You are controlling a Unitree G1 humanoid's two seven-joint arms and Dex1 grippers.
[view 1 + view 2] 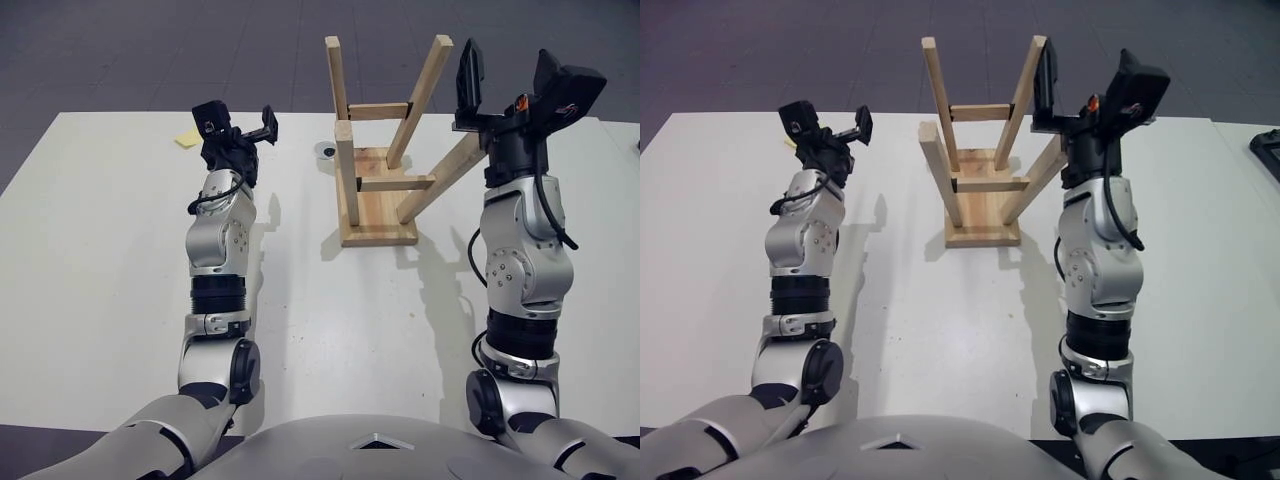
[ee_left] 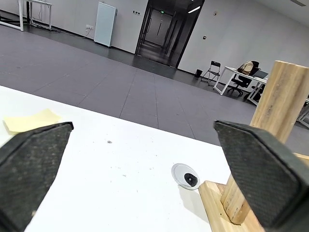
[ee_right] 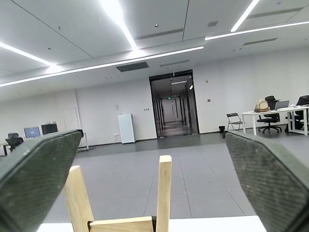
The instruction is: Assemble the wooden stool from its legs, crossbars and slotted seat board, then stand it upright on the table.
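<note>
One white table (image 1: pixel 120 260) carries the whole job, and the stool (image 1: pixel 377 200) sits near its far middle, between your two arms. It looks fully put together but upside down. The slotted seat board (image 1: pixel 378 232) lies flat on the tabletop, and four legs rise from it, two far ones (image 1: pixel 337 75) (image 1: pixel 425 85) and two near ones (image 1: pixel 346 185) (image 1: pixel 440 185). An upper crossbar (image 1: pixel 378 111) joins the far pair and a lower crossbar (image 1: pixel 397 183) joins the near pair. I would judge the assembly done, as no loose parts lie about, so what is left for you is to turn the stool over and stand it on its feet.

Your right gripper (image 1: pixel 518 62) is raised just to the right of the stool. Its fingers are spread wide around nothing, and the right wrist view looks between them at the leg tops beyond. Whether it brushes the near right leg I cannot tell. Your left gripper (image 1: pixel 238 120) hovers over the table to the left of the stool, clear of it, also spread and empty.

A small round cable grommet (image 1: pixel 324 150) sits beside the seat board's far left corner. A yellow sticky note (image 1: pixel 187 138) lies just left of the left gripper.
</note>
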